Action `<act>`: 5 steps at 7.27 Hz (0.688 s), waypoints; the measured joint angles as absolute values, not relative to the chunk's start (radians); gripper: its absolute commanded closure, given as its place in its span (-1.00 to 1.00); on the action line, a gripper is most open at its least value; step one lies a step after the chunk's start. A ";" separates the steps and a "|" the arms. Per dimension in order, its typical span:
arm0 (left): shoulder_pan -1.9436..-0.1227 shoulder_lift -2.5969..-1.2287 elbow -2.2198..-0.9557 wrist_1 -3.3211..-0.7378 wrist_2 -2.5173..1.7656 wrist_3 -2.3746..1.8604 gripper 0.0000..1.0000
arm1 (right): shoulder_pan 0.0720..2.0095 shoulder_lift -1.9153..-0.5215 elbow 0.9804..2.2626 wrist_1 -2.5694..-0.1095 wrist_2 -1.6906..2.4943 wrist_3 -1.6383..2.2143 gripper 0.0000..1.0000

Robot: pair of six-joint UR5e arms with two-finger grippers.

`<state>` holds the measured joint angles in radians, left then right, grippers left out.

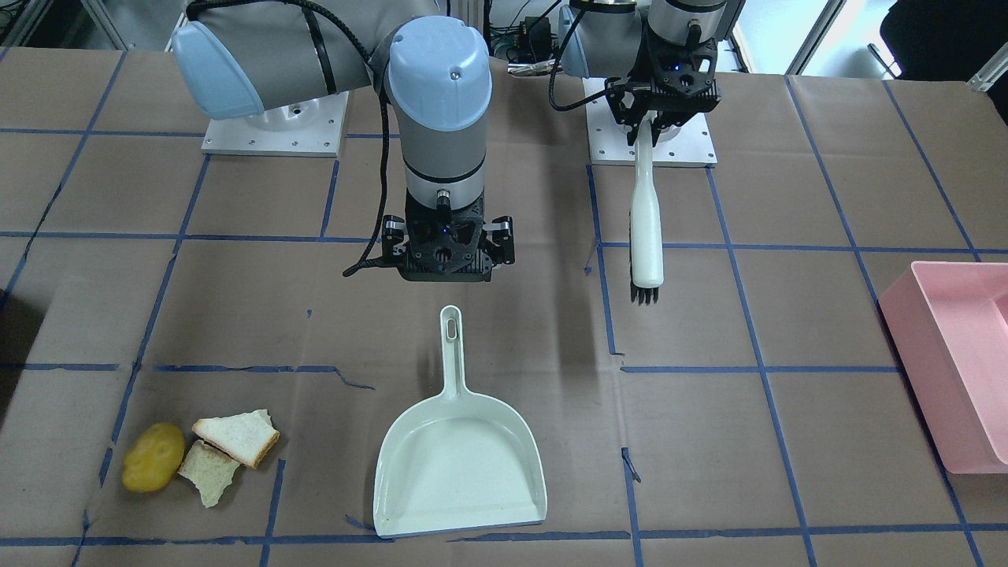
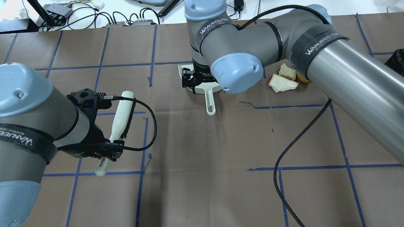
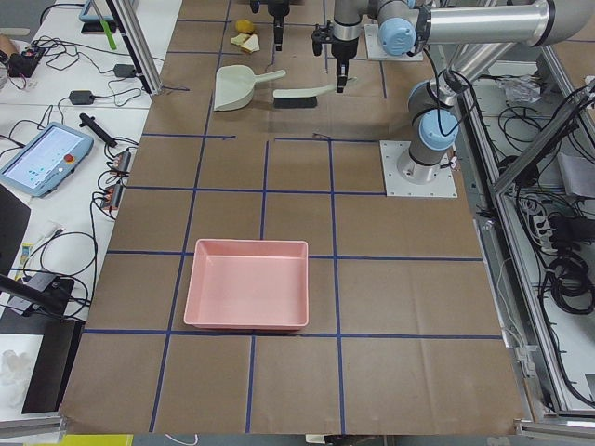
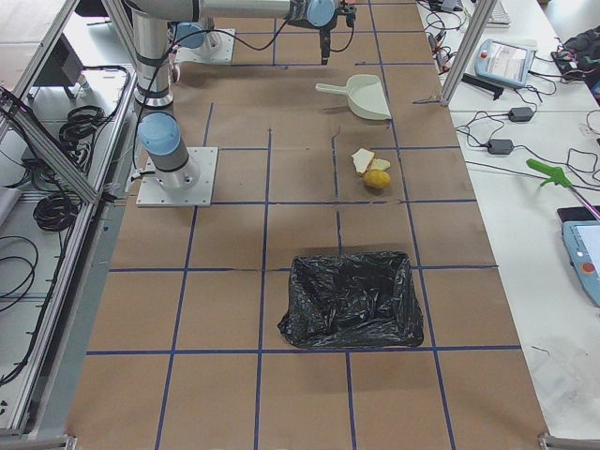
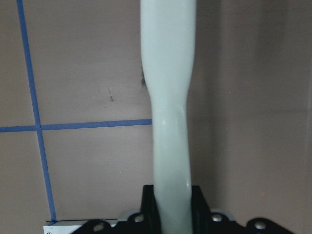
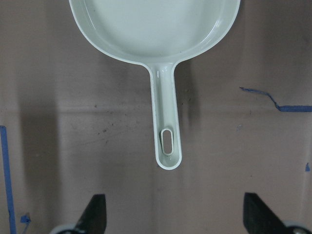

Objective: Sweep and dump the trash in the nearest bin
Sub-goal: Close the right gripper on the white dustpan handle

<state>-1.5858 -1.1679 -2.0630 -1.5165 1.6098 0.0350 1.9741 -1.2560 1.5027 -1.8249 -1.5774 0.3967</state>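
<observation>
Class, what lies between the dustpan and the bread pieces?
Between dustpan and bread pieces: only table cover with a blue tape line, per the front-facing view.

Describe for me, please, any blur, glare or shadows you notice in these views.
Left wrist view: the brush runs down the middle of the frame and looks soft, with a small glint. Right wrist view: the dustpan is sharp, but the right gripper shows only dark, slightly soft fingers at the bottom edge. Overhead view: sheen streaks the right arm. Front view: soft shadow beside the dustpan.
</observation>
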 measured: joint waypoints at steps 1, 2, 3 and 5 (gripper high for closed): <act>-1.585 -1.172 -2.065 -1.513 1.609 0.030 0.96 | 1.977 -1.232 1.507 -1.833 -1.582 0.392 -1.00; -1.584 -1.178 -2.065 -1.511 1.606 0.024 0.95 | 1.978 -1.200 1.510 -1.851 -1.584 0.388 -1.00; -1.584 -1.191 -2.060 -1.502 1.600 0.021 0.95 | 1.978 -1.155 1.511 -1.896 -1.587 0.388 -1.00; -1.583 -1.238 -2.026 -1.488 1.584 0.006 0.94 | 1.977 -1.063 1.511 -1.996 -1.612 0.389 -1.00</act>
